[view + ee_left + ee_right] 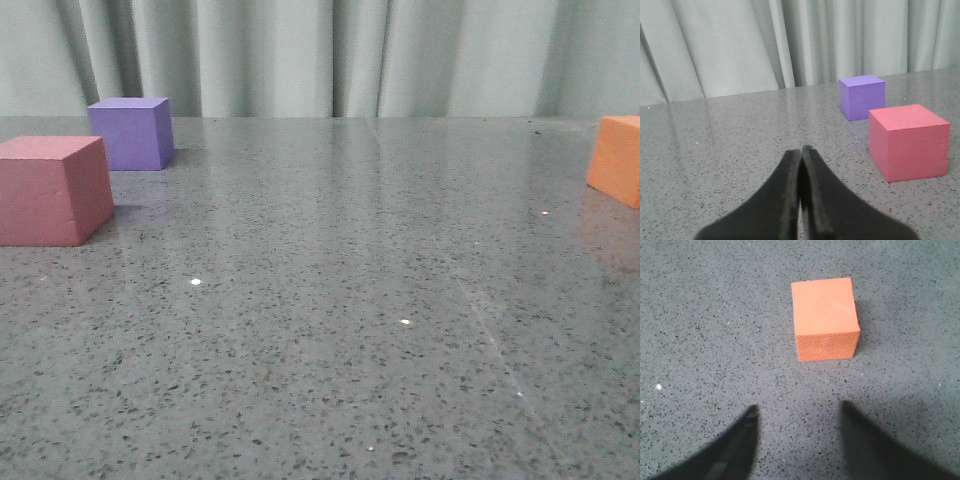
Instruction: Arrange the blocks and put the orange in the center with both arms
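Beyond the right gripper (797, 432), jaws apart, whole orange cube (825, 319), cropped in front view, left gripper (801, 192) jaws together.

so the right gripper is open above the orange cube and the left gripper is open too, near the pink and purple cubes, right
Not quite. The left gripper is shut: the left wrist view shows its fingers pressed together, holding nothing. The rest stands: the right gripper is open over the orange cube, and the left one is near the pink cube and purple cube.

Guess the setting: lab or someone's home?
Probably a lab test bench: a bare grey speckled stone-look tabletop, a pale pleated curtain backdrop, and only plain foam cubes, such as the purple foam cube.
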Tool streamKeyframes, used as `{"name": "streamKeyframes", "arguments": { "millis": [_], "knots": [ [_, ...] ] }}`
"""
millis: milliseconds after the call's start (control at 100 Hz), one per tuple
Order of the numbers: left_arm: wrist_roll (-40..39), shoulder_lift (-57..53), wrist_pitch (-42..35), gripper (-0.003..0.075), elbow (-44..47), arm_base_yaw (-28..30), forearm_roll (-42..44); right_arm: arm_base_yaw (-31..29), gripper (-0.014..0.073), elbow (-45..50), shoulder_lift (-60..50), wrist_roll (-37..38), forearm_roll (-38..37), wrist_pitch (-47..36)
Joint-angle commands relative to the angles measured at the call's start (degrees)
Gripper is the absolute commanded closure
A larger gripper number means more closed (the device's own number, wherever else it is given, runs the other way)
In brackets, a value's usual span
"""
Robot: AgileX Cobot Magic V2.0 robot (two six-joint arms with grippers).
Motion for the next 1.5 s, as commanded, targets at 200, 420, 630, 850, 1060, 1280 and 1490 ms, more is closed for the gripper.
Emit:
{"name": "streamKeyframes", "arguments": {
  "millis": [200, 420, 630, 850, 1060, 1280, 1490],
  "knots": [
    [-0.47, -1.97, -4.37, 0.0739, 3.18, -0.18, -0.14, -0.57, -0.0034, -4.82, 1.09, -0.46, -0.03, -4.92],
    [-0.47, -1.97, -4.37, 0.0739, 3.18, -0.18, -0.14, -0.57, -0.0031, -15.13, 9.61, -3.62, -0.91, -1.49],
    [-0.47, -1.97, -4.37, 0.0739, 3.18, -0.18, -0.14, -2.01, -0.0031, -24.92, 18.67, -6.06, -0.91, 2.30],
    [-0.47, -1.97, -4.37, 0.0739, 3.18, -0.18, -0.14, -3.73, -0.0031, -27.18, 24.37, -6.97, -0.60, 3.79],
    [-0.47, -1.97, -4.37, 0.0739, 3.18, -0.18, -0.14, -3.73, -0.0031, -27.12, 26.86, -7.90, -0.34, 4.10],
    [-0.47, -1.97, -4.37, 0.0739, 3.18, -0.18, -0.14, -3.73, -0.0031, -27.12, 29.09, -7.90, -0.34, 2.96],
    [-0.47, -1.97, -4.37, 0.0739, 3.18, -0.18, -0.14, -3.73, -0.0031, -27.12, 32.66, -7.90, -0.34, 3.08]
  ]
}}
